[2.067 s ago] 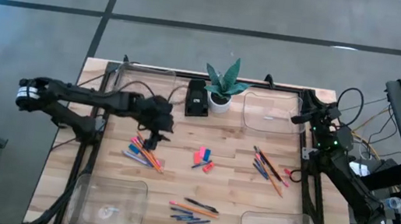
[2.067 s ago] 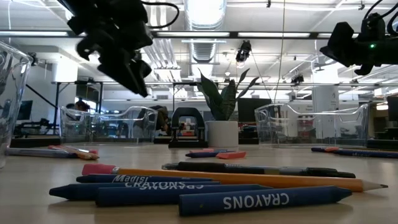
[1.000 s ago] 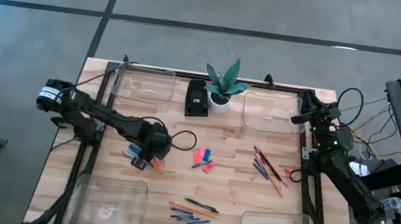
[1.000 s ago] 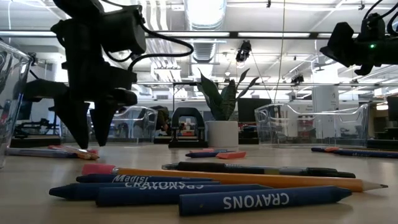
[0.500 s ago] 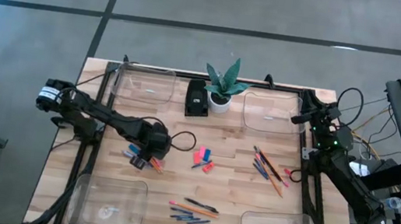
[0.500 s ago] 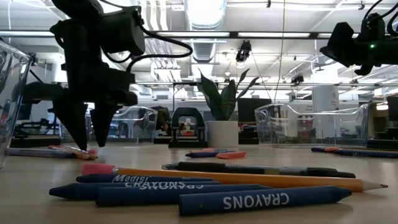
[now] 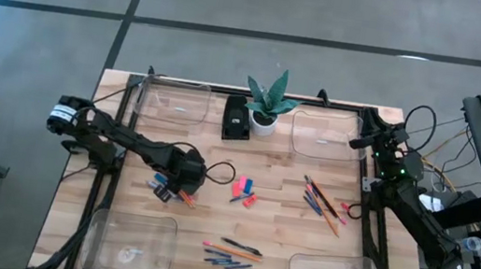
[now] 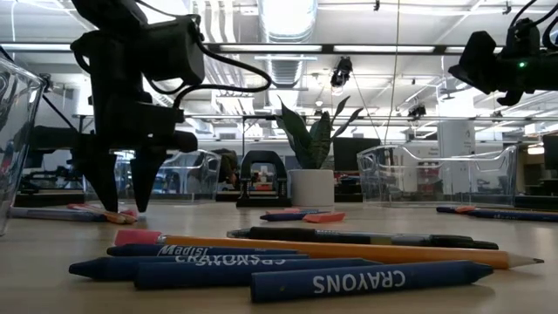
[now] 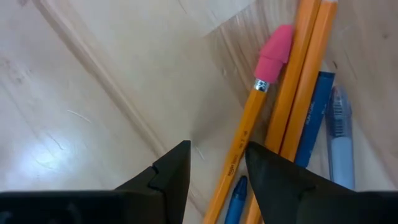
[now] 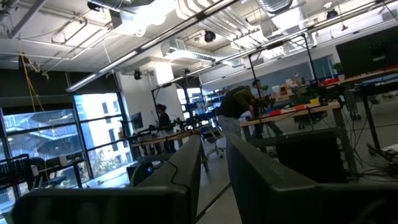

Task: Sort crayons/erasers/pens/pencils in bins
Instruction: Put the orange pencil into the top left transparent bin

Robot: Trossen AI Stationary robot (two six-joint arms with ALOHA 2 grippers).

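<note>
We see the left gripper (image 8: 122,205), jaws spread, low over the left pile; a pencil (image 9: 249,130) lies just beside its fingertips, long axis slanting past the gap. The right gripper (image 7: 359,142), narrowly parted, waits far off.

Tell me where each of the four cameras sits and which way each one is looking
High view: overhead, straight down on the table; both arms show.
Low view: at tabletop height, looking across the crayons into the room; left gripper shows.
Left wrist view: looks down past its open fingers at the pencils, also in the high view.
Right wrist view: raised, faces the room.
</note>
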